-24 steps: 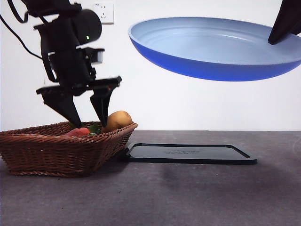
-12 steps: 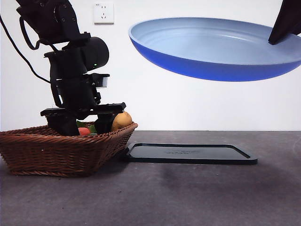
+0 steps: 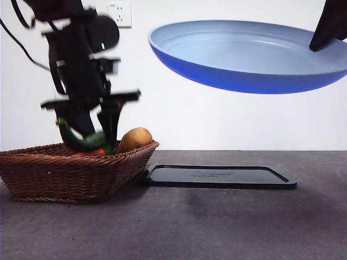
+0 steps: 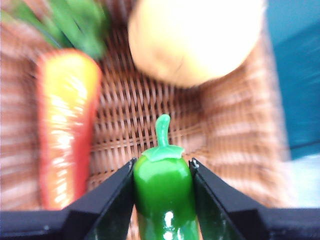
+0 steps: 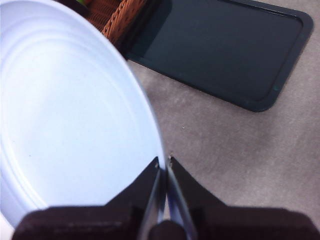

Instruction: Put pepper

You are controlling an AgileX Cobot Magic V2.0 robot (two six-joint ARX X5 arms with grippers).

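Note:
My left gripper (image 3: pixel 96 130) is shut on the glossy dark-green pepper (image 3: pixel 81 141) and holds it just above the wicker basket (image 3: pixel 65 173). In the left wrist view the pepper (image 4: pixel 163 192) sits squeezed between the two jaws, its stem pointing away from the camera. My right gripper (image 5: pixel 163 162) is shut on the rim of the blue plate (image 5: pixel 70 115) and holds the plate (image 3: pixel 249 54) high in the air at the right, above the black tray (image 3: pixel 217 176).
A tan potato (image 3: pixel 135 139) and an orange-red vegetable with green leaves (image 4: pixel 65 125) lie in the basket under the pepper. The black tray (image 5: pixel 220 45) lies flat on the grey table (image 3: pixel 217 227), right of the basket.
My left gripper went down into the basket, shut on the pepper and has risen with it. The right arm and the plate have not moved.

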